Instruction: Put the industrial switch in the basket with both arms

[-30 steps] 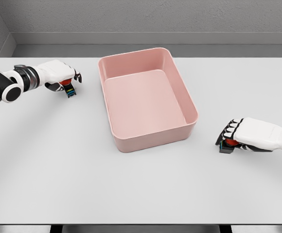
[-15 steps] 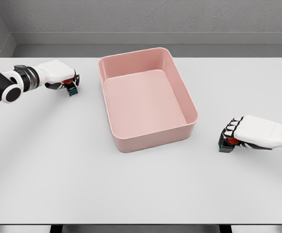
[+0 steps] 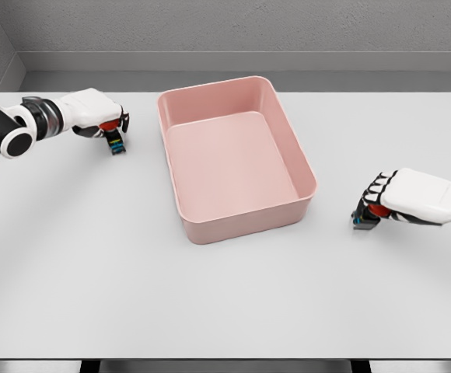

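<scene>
Gripping, left side: the left hand [image 3: 99, 120] has its fingers curled over a small industrial switch [image 3: 114, 142], red knob tucked under the palm, dark body with coloured stripes poking out below the fingertips.
Left switch position: at the table's [image 3: 225, 295] far left, just beside the basket's left wall but apart from it; cannot tell whether it rests on the surface or hangs just above.
Right side: the right hand [image 3: 393, 203] is clamped on a second switch [image 3: 365, 215], red showing between the dark fingers, dark base jutting out toward the basket.
Right switch position: near the basket's near right corner, outside it, low over the tabletop.
Basket [image 3: 245, 221]: pink, rectangular, rounded corners, sitting mid-table between the two hands, slightly skewed.
Arms: each comes in from its own side, forearms low.
</scene>
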You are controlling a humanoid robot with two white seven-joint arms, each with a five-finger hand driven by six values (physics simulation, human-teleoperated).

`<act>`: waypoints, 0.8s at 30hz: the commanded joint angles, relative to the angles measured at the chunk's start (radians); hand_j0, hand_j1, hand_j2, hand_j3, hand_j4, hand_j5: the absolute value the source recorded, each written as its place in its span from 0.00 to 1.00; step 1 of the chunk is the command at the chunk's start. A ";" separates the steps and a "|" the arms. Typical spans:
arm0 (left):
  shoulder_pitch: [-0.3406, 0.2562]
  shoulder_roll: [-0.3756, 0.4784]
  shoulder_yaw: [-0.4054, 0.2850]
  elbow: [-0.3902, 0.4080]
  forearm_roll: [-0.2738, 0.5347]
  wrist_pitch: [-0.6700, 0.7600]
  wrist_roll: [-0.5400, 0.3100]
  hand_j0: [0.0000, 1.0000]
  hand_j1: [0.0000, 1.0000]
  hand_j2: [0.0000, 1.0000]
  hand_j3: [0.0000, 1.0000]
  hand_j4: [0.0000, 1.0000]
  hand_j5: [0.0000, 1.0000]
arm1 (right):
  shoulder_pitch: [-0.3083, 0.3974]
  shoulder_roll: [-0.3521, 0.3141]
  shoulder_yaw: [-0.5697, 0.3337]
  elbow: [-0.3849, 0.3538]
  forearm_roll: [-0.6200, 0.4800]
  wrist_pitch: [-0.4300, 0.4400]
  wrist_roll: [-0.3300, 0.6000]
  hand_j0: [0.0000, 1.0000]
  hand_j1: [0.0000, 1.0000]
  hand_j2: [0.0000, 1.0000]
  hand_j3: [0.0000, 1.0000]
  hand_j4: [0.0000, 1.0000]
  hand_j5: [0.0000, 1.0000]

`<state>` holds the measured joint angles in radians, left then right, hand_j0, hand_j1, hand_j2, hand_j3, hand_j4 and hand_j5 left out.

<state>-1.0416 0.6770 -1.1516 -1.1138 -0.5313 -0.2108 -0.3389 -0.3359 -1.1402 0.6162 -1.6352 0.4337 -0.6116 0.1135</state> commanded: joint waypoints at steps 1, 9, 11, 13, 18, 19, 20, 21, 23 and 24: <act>0.000 0.003 0.001 -0.001 0.002 -0.002 0.000 0.54 0.54 0.54 0.54 0.54 0.54 | 0.000 -0.001 -0.009 0.000 -0.007 0.001 -0.001 0.51 0.51 0.51 0.51 0.51 0.51; -0.021 0.030 0.001 -0.054 0.007 -0.004 -0.002 0.54 0.54 0.54 0.54 0.54 0.54 | -0.034 -0.001 -0.012 0.000 -0.009 0.001 -0.005 0.49 0.49 0.49 0.49 0.49 0.49; -0.031 0.032 0.001 -0.064 0.010 -0.018 -0.002 0.54 0.54 0.54 0.54 0.54 0.54 | -0.035 -0.001 -0.018 0.000 -0.009 0.001 -0.005 0.49 0.49 0.49 0.49 0.49 0.49; -0.037 0.033 0.001 -0.067 0.016 -0.019 -0.005 0.54 0.54 0.54 0.54 0.54 0.54 | -0.043 -0.001 -0.018 0.000 -0.016 0.001 -0.005 0.49 0.49 0.49 0.49 0.49 0.49; -0.052 0.061 0.001 -0.126 0.037 -0.019 -0.006 0.53 0.53 0.53 0.53 0.53 0.53 | -0.060 -0.001 -0.019 -0.002 -0.033 0.001 -0.005 0.47 0.47 0.47 0.47 0.47 0.47; -0.057 0.059 0.001 -0.127 0.037 -0.019 -0.006 0.53 0.53 0.53 0.53 0.53 0.53 | -0.060 -0.001 -0.019 -0.003 -0.033 0.001 -0.005 0.47 0.47 0.47 0.47 0.47 0.47; -0.058 0.059 0.001 -0.133 0.037 -0.019 -0.006 0.53 0.53 0.53 0.53 0.53 0.53 | -0.064 -0.003 -0.026 -0.005 -0.033 0.001 -0.005 0.47 0.47 0.47 0.47 0.47 0.47; -0.064 0.061 0.003 -0.152 0.039 -0.019 -0.006 0.52 0.52 0.52 0.52 0.52 0.52 | -0.067 -0.003 -0.026 -0.006 -0.046 0.001 -0.005 0.47 0.47 0.47 0.47 0.47 0.47; -0.066 0.058 0.001 -0.170 0.039 -0.018 -0.006 0.51 0.51 0.51 0.51 0.51 0.51 | -0.077 -0.004 -0.032 -0.011 -0.053 0.001 -0.005 0.47 0.47 0.47 0.47 0.47 0.47; -0.071 0.056 0.001 -0.172 0.039 -0.019 -0.006 0.51 0.51 0.51 0.51 0.51 0.51 | -0.080 -0.006 -0.033 -0.011 -0.059 0.001 -0.005 0.47 0.47 0.47 0.47 0.47 0.47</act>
<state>-1.1168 0.7332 -1.1517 -1.2693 -0.4943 -0.2304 -0.3457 -0.4172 -1.1424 0.5887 -1.6431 0.3911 -0.6117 0.1095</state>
